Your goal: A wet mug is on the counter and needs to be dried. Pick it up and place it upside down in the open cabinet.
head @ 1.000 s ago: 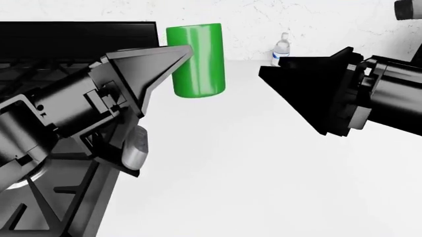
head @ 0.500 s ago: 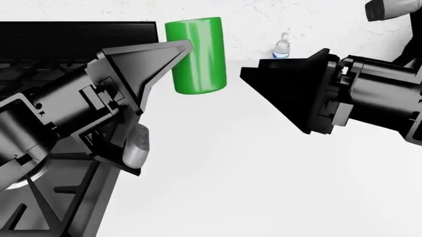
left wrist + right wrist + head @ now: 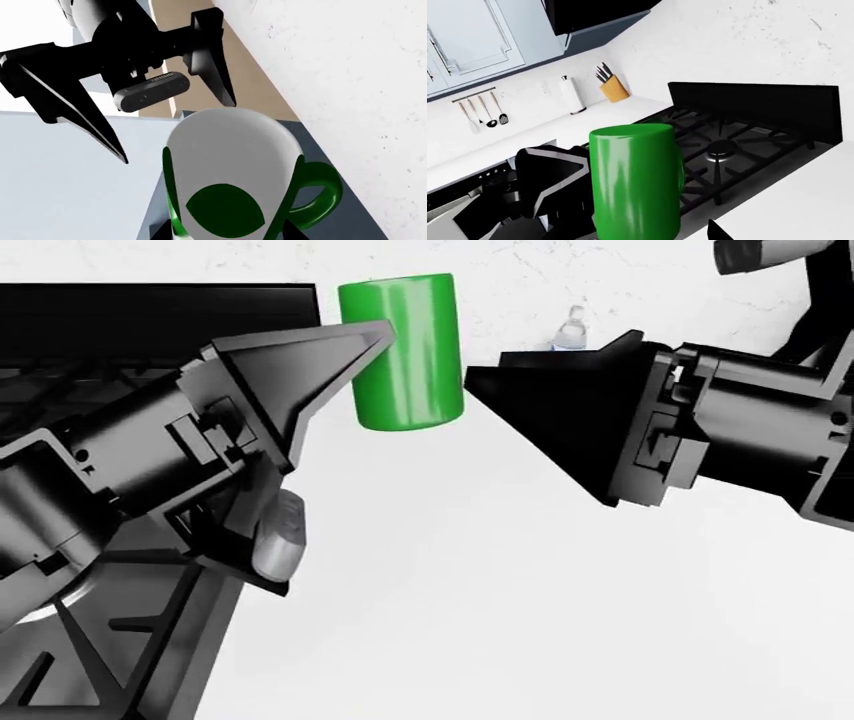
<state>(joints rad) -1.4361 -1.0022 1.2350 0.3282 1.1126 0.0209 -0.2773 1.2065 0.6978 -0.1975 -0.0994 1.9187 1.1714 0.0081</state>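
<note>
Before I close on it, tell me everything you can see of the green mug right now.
The mug is a bright green, glossy cylinder with a white inside and a green loop handle. It is held in the air above the white counter, in the left gripper. The left gripper overlaps its side in the head view; the right gripper sits close on the other side.

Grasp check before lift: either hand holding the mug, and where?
Left hand holds it. The mug is in the air above the counter between left hand and right hand, only the left closed on it.
</note>
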